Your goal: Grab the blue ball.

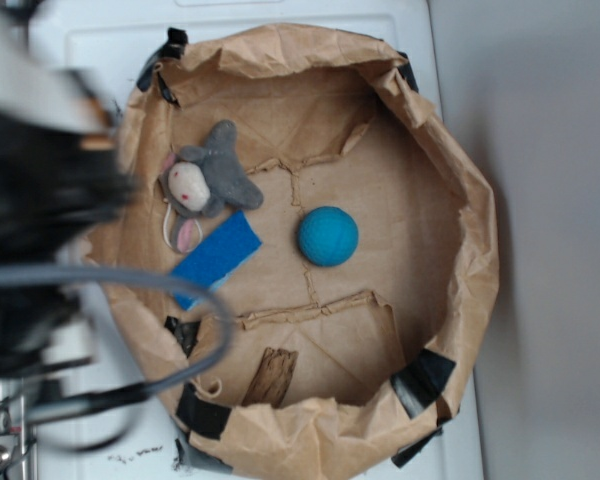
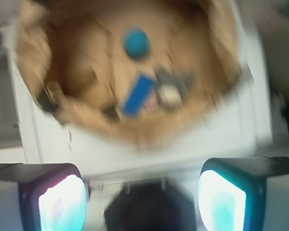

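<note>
The blue ball (image 1: 328,236) is round and teal-blue and lies on the brown paper floor of a paper-lined basin (image 1: 470,200), right of centre. In the blurred wrist view the blue ball (image 2: 136,42) shows near the top. My gripper (image 2: 142,195) hangs high above the white surface outside the basin's rim, well short of the ball. Its two fingers (image 2: 62,202) stand wide apart with nothing between them. In the exterior view the arm is a dark blur (image 1: 40,200) at the left edge, and the fingertips are hidden.
A grey plush toy (image 1: 208,180) lies in the basin's upper left. A flat bright-blue block (image 1: 216,257) rests just below it, left of the ball. A small wooden piece (image 1: 270,377) sits near the lower rim. A grey cable (image 1: 130,285) loops over the left rim.
</note>
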Tool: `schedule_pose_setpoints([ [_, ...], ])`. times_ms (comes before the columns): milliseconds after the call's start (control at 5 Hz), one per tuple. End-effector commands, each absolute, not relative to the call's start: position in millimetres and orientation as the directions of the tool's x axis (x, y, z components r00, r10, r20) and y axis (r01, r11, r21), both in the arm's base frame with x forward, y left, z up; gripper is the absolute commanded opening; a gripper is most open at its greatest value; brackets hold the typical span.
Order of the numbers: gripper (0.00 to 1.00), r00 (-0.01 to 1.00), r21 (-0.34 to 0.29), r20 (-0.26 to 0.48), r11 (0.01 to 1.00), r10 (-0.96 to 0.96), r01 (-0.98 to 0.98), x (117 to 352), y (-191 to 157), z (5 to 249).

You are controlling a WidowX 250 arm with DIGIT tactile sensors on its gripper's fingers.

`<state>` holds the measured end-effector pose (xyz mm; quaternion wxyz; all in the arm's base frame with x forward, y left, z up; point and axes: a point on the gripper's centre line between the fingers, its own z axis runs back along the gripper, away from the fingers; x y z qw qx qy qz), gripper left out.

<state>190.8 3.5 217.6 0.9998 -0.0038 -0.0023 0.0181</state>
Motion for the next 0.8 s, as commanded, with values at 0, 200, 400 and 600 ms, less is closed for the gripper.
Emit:
schedule_pose_setpoints([
  [0,1.0,0.985,0.024,0.162,0.998,-0.065,0.062,259,4,206],
  [200,1.0,0.972,0.04,0.198,0.992,-0.123,0.117,257,-8,192],
  [400,1.0,0.972,0.04,0.198,0.992,-0.123,0.117,257,-8,192],
  [600,1.0,0.972,0.04,0.198,0.992,-0.123,0.117,257,-8,192],
])
